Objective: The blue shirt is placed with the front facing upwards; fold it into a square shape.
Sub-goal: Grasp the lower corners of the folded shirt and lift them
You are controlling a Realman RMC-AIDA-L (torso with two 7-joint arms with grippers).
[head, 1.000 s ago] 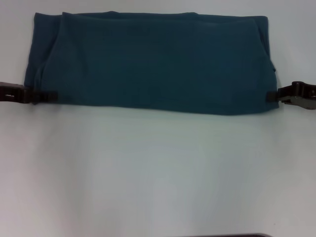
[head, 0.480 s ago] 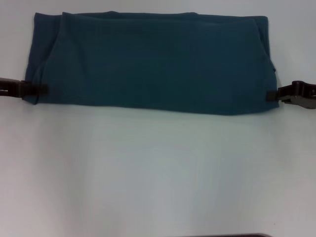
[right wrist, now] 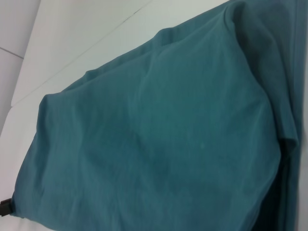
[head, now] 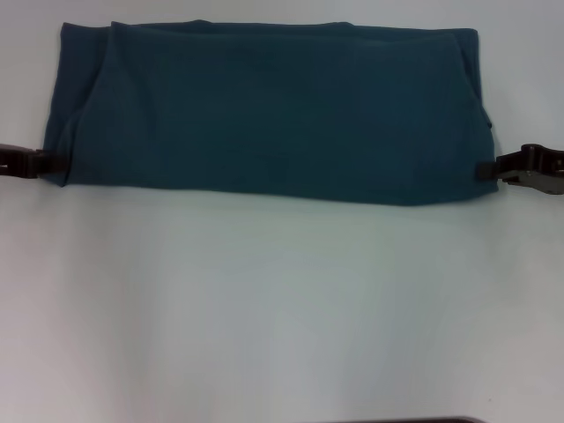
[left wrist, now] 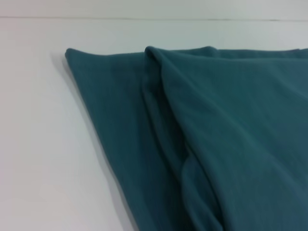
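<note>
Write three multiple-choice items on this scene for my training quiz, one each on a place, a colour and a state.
1. Where is the left claw?
A. at the shirt's left edge, near its front corner
B. above the shirt's middle
C. at the table's front edge

2. What colour is the shirt?
A. red
B. dark teal-blue
C. yellow

3. How does the shirt lie?
A. spread out with sleeves wide
B. bunched in a ball
C. folded into a wide band

Answers:
1. A: in the head view the left claw sits at the left edge of the shirt, low by the front corner; the right claw mirrors it on the right edge.
2. B: every view shows dark teal-blue cloth on the white table.
3. C: the head view shows a wide rectangle with layered edges at both ends and no lettering on top.
</note>
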